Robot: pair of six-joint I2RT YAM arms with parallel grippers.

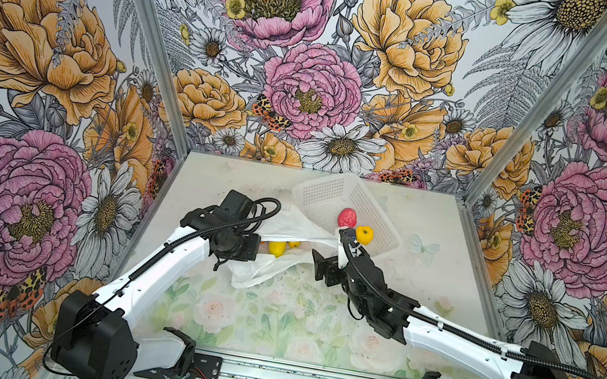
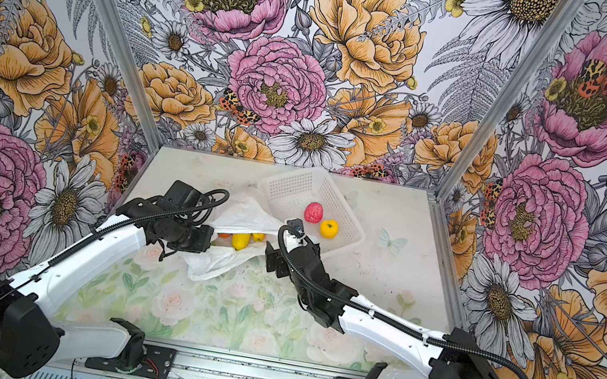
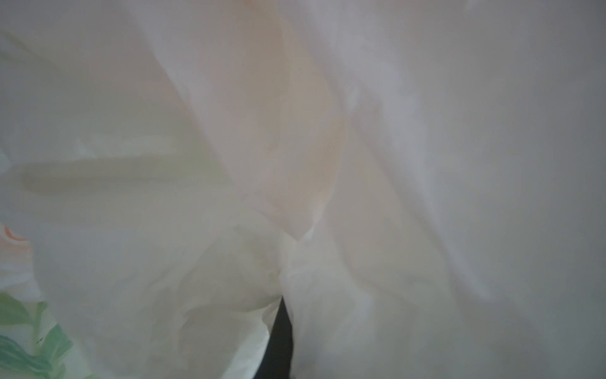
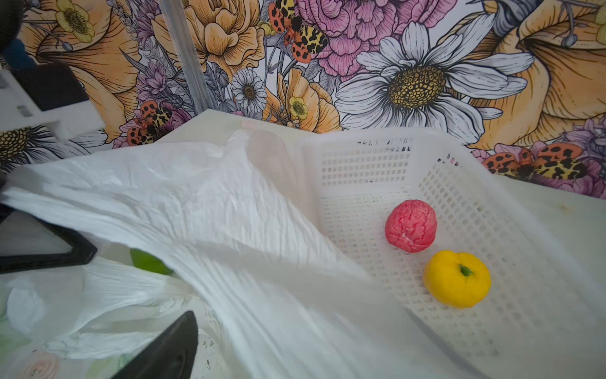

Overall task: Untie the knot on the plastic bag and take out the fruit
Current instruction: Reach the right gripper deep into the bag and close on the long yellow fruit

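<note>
Tabletop [image 1: 270, 319]: floral print, bare at the end farthest from me
Step in hand: no knot in view and the bag mouth gapes, so I judge the untying done; emptying is under way, with two pieces out and the rest still to fetch
Right claw [image 4: 144, 284]: jaws wide apart, gripping nothing, poised at the bag mouth
Left claw [image 1: 257, 247]: clamped tight on a fold of the plastic bag [image 1: 287, 223], holding the upper sheet off the fruit
Fruit in bag: large yellow [image 1: 276, 248], small yellow [image 1: 294, 244], orange sliver [image 1: 263, 241], green one [image 4: 149, 262]
Next move: I'd ease the right claw onto the large yellow without snagging plastic
Basket [image 1: 318, 193]: white lattice, behind the bag, which laps against it
Fruit in basket: pink-red bumpy one [image 1: 347, 218] and yellow-orange one [image 1: 364, 235], just beside each other
</note>
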